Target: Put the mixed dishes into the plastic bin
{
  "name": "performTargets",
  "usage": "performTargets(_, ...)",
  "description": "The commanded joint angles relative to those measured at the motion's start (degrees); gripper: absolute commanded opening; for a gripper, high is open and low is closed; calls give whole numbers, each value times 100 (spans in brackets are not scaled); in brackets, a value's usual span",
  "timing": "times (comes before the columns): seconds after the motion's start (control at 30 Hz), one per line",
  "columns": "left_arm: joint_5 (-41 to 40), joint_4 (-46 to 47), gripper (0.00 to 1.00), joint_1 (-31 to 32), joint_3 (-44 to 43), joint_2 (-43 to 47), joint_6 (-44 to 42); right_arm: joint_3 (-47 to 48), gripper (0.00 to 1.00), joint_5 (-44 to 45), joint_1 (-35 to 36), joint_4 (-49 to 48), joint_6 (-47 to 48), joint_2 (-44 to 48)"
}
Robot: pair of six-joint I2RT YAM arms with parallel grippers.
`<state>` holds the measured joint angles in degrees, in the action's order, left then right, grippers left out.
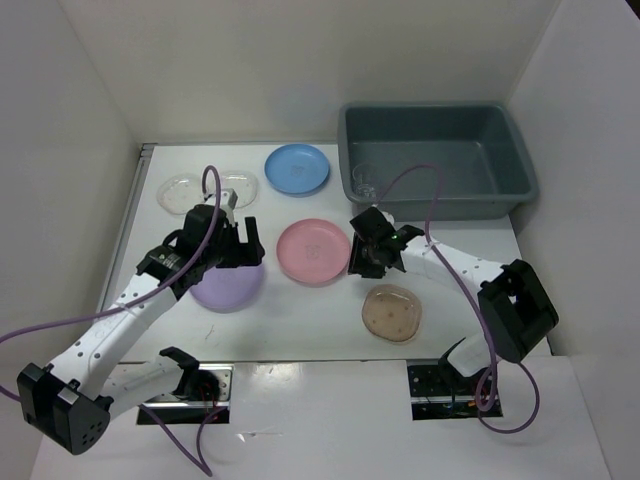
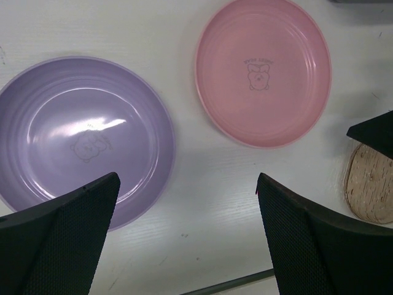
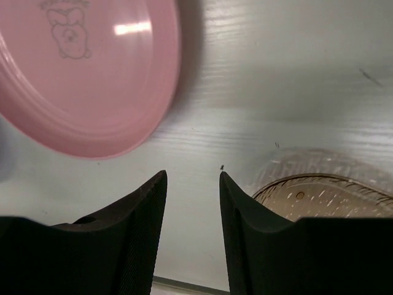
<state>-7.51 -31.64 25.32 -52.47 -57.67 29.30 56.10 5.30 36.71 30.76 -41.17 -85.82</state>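
Note:
The pink plate (image 1: 313,250) lies mid-table, with the lavender plate (image 1: 228,285) to its left, the tan speckled plate (image 1: 393,312) to its front right and the blue plate (image 1: 296,168) behind. Two clear plates (image 1: 190,190) lie at the back left. The grey bin (image 1: 435,160) stands at the back right. My left gripper (image 1: 250,250) is wide open and empty above the table between the lavender plate (image 2: 80,135) and the pink plate (image 2: 264,70). My right gripper (image 1: 360,262) is open with a narrow gap, empty, low between the pink plate (image 3: 80,74) and the tan plate (image 3: 319,196).
White walls close in the table at the back and both sides. The table's left edge has a metal strip (image 1: 130,215). The bin's near wall (image 1: 440,205) stands just behind my right arm. Purple cables loop above both arms.

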Motion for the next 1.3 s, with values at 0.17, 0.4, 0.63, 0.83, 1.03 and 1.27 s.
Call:
performTargets(0.17, 179, 202, 99, -27, 35, -60, 67, -406, 44, -82, -6, -1563, -1455, -66)
performTargets(0.4, 232, 149, 99, -27, 35, -113, -56, -354, 44, 32, -6, -1688, -1640, -417)
performTargets(0.63, 232, 149, 99, -27, 35, -113, -117, -301, 44, 278, -6, -1740, -1763, -796)
performTargets(0.83, 127, 149, 99, -27, 35, -113, -117, -363, 24, 410, -6, -1740, -1869, -909)
performTargets(1.03, 74, 149, 99, -27, 35, -113, -117, -415, 15, 410, -6, -1802, -1869, -1016)
performTargets(1.27, 74, 202, 99, -27, 35, -166, -117, -363, 0, 358, -6, -1785, -1763, -1138)
